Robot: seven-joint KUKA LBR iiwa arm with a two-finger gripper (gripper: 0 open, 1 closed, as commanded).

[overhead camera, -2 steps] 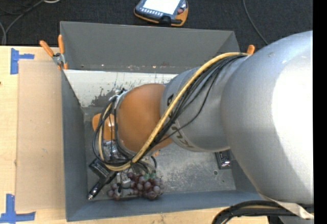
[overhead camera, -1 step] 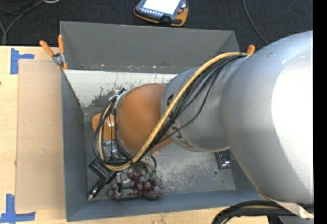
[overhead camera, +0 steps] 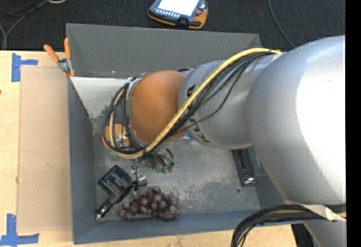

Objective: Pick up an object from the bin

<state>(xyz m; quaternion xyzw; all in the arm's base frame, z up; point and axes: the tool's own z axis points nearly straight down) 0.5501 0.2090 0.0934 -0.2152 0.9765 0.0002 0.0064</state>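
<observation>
Nearest to the lens, we are seeing the broad silver arm (overhead camera: 293,122), which is reaching into the grey metal bin (overhead camera: 163,48) from the right and covering much of its floor. At the wrist, a rounded orange cover (overhead camera: 155,105) is sitting over the bin's middle, with a bundle of black and yellow cables (overhead camera: 115,127) looping round its left side. Below that cover, the gripper (overhead camera: 138,175) is hanging over the bin's front left part. We are unable to tell whether the tool is apart or together, since the cover and cables are hiding most of it. Its visible metal tip is lying just beside the right corner of a black flat rectangular box (overhead camera: 114,181), between that box and a bunch of dark purple grapes (overhead camera: 149,204) resting near the front wall. We are not able to tell whether the tip is touching either. A black pen-like stick (overhead camera: 110,206) is lying slantwise from the box's lower edge toward the front left corner, just left of the grapes. A small green piece (overhead camera: 167,168) is lying just right of the gripper. Well apart, to the right, a dark narrow rectangular block (overhead camera: 243,167) is lying by the arm's edge.
</observation>
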